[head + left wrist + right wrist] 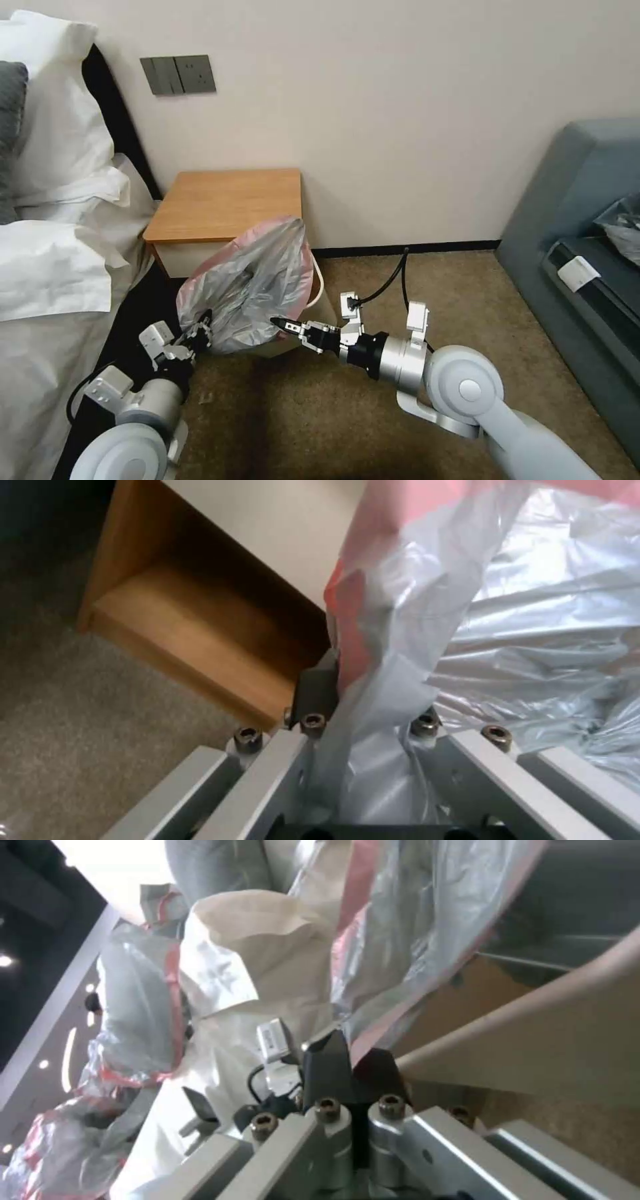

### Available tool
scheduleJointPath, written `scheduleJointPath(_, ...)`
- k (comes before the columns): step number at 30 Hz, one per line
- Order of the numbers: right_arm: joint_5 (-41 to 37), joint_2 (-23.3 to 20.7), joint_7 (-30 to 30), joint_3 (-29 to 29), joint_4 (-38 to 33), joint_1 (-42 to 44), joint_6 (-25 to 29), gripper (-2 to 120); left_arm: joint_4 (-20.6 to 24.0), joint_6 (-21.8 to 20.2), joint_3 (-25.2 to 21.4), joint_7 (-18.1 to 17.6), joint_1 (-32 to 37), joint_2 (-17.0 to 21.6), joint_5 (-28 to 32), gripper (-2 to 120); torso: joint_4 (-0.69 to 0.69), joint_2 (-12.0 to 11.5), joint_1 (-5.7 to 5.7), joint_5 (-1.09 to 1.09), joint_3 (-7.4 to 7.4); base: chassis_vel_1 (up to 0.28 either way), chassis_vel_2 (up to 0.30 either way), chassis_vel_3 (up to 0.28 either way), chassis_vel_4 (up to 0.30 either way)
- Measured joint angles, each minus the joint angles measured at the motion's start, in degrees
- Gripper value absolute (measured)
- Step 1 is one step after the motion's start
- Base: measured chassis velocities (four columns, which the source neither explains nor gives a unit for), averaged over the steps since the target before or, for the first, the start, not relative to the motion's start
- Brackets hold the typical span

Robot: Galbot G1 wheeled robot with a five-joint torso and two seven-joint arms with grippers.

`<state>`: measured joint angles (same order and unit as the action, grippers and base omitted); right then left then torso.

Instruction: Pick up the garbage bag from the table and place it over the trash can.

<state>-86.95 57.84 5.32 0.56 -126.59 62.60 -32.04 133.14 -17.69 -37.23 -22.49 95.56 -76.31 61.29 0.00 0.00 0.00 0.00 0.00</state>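
— Where's the bag (257, 287)?

— Held up off the floor, in front of the desk's (227, 200) front right corner, draped over the bin (319, 293) (mostly hidden).

— The end effectors?

— Left end effector (200, 327) pinches its left edge; right end effector (283, 325) is closed at its right edge, on a fold.

garbage bag (257, 287) blocking trash can (325, 303), open carpet (427, 280) rightward

Right claw (353, 1060) pinches garbage bag (427, 925) edge beside trash can (533, 1050) rim
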Motion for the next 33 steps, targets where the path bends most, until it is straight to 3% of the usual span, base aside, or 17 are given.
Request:
scheduleJointPath(14, -0.11, -1.62, 0.45, 3.70, -1.11, 2.95, -0.62, 0, -0.14, 1.56, -1.15, -2.31, -1.95, -0.60, 3.98, 7, -0.01, 0.00, 0.00, 0.00, 0.00, 0.000, 0.000, 0.000, 0.000)
scheduleJointPath(33, 12.34, -0.62, -5.38, 4.57, 6.54, 3.54, 0.23, 0, 0.63, 1.85, -2.38, -3.52, -2.74, -0.26, 8.14, 7, 0.00, 0.00, 0.00, 0.00, 0.01, 0.000, 0.000, 0.000, 0.000)
